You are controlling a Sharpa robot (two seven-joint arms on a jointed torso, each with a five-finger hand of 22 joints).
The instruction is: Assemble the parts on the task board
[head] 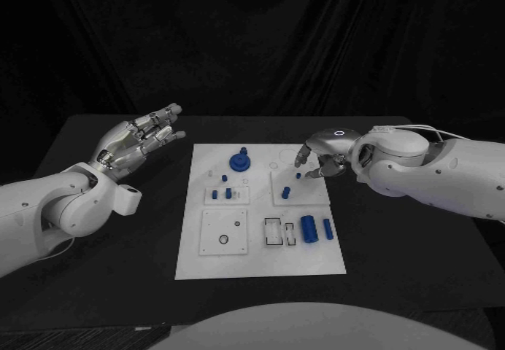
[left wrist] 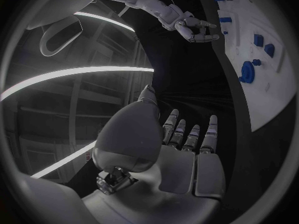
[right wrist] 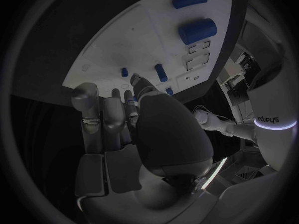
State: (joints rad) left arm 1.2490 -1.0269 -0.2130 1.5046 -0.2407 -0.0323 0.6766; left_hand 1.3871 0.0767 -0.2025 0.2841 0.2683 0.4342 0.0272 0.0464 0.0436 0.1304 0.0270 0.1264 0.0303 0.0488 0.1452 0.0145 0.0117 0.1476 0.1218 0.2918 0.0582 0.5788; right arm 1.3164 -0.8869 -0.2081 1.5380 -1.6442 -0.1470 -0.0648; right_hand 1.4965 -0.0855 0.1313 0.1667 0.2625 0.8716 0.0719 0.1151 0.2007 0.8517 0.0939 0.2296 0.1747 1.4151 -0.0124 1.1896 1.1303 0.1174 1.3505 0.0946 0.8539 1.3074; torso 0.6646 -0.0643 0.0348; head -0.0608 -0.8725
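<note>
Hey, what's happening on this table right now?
A robot is assembling small blue parts on a white task board. Its right hand reaches over the board's far right corner, fingers near a small blue peg; whether it holds anything is unclear. The left hand hovers open, off to the board's left. A blue gear and blue cylinder sit on the board.

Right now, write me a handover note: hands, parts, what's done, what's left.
Left hand: open, raised off the board's left side, holding nothing.
Right hand: over the board's far right part, fingertips by a small peg; whether it pinches the peg cannot be told.
Parts: gear on the far middle; two pegs in the left plate; two pegs in the right plate; thick cylinder and thin cylinder lying near right.
Done: some pegs look seated.
Left: both cylinders and the open slots.
</note>
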